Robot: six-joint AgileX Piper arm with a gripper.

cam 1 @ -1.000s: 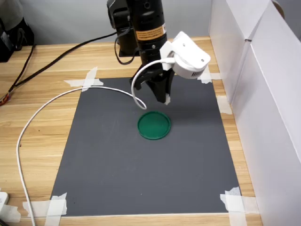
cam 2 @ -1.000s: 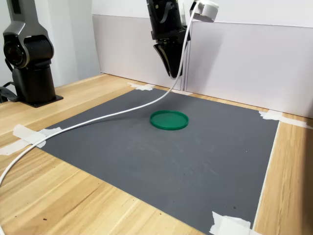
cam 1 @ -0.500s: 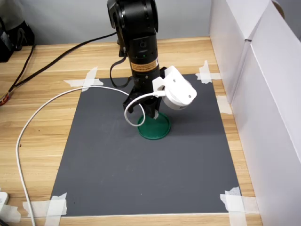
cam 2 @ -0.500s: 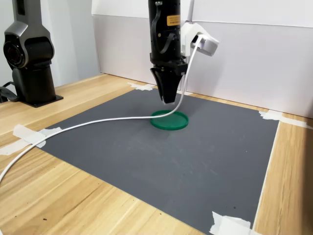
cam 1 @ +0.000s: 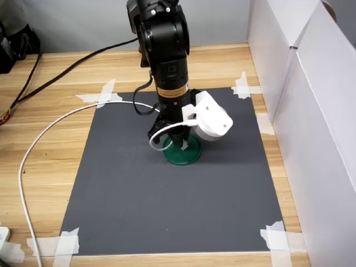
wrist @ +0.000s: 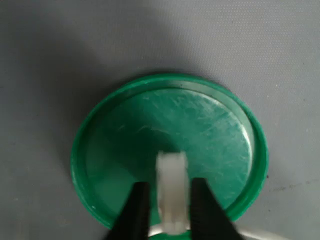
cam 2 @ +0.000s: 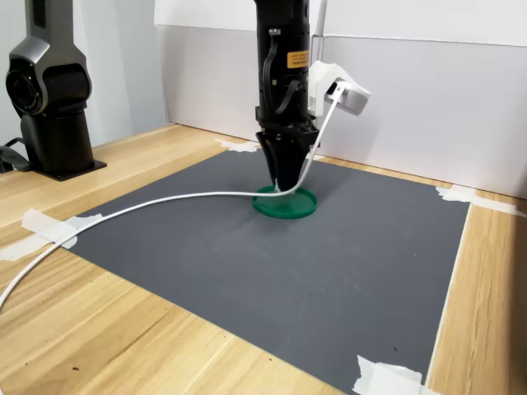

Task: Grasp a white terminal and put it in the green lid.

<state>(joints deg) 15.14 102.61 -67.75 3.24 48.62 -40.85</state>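
Note:
The green lid (cam 1: pixel 182 153) (wrist: pixel 200 125) (cam 2: pixel 284 206) lies flat near the middle of the dark grey mat (cam 1: pixel 139 189) (cam 2: pixel 288 271). My gripper (cam 1: pixel 183 143) (wrist: pixel 169 192) (cam 2: pixel 282 188) points straight down over the lid, its tips close above the lid's floor. In the wrist view the two black fingers (wrist: pixel 137 210) are letting go of the white terminal (wrist: pixel 171 197), a small whitish block that hangs just above the lid's inner surface. The second exterior view hides the terminal behind the fingers.
A white cable (cam 1: pixel 67 119) (cam 2: pixel 148 207) runs from the wrist camera housing (cam 1: pixel 210 118) (cam 2: pixel 339 86) across the mat to the first exterior view's left. White walls (cam 1: pixel 311 111) stand along the first exterior view's right. A black stand (cam 2: pixel 49 107) sits at the second exterior view's left.
The arm has come down and forward over the lid, from well above the mat to just over the lid's floor. The gripper is now letting go of the terminal.

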